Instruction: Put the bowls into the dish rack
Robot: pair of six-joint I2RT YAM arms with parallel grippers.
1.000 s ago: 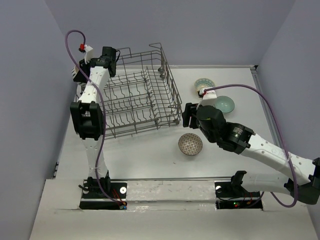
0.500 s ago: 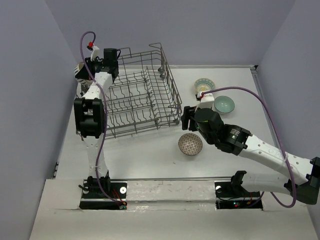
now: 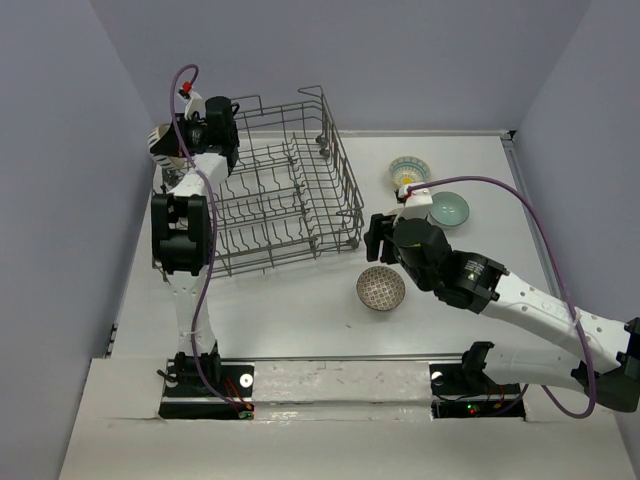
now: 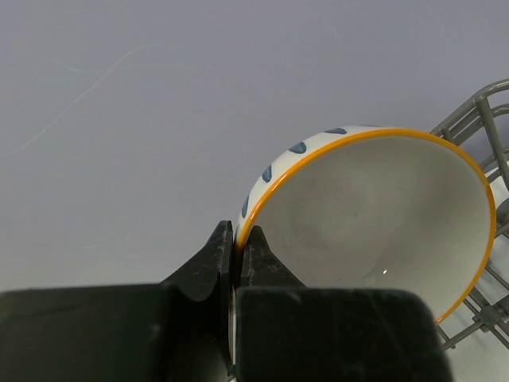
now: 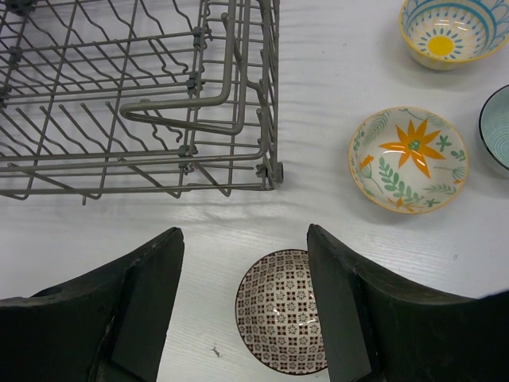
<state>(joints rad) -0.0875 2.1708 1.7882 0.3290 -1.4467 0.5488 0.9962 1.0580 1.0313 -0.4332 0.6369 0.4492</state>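
Observation:
My left gripper [image 4: 236, 239] is shut on the rim of a white bowl [image 4: 374, 215] with an orange edge and blue spots, held in the air just off the far left corner of the dish rack [image 3: 290, 190]. From above, that bowl [image 3: 160, 142] shows beside the left wrist. My right gripper [image 5: 244, 239] hangs open over the table, and the brown-patterned bowl [image 5: 278, 310] lies below, nearer its right finger. A flower bowl [image 5: 408, 159], a yellow-centred bowl [image 5: 445, 28] and a teal bowl [image 5: 497, 127] sit to the right. The rack [image 5: 119, 103] holds no bowls.
The grey wire rack takes up the table's left-centre, its near right corner wheel [image 5: 276, 171] close ahead of my right gripper. Purple walls close in on the left, back and right. The right arm's cable [image 3: 540, 230] loops over the right side.
The left wrist has turned a little by the rack's far left corner with the bowl. The right gripper stays over the brown-patterned bowl, its jaws a touch wider.

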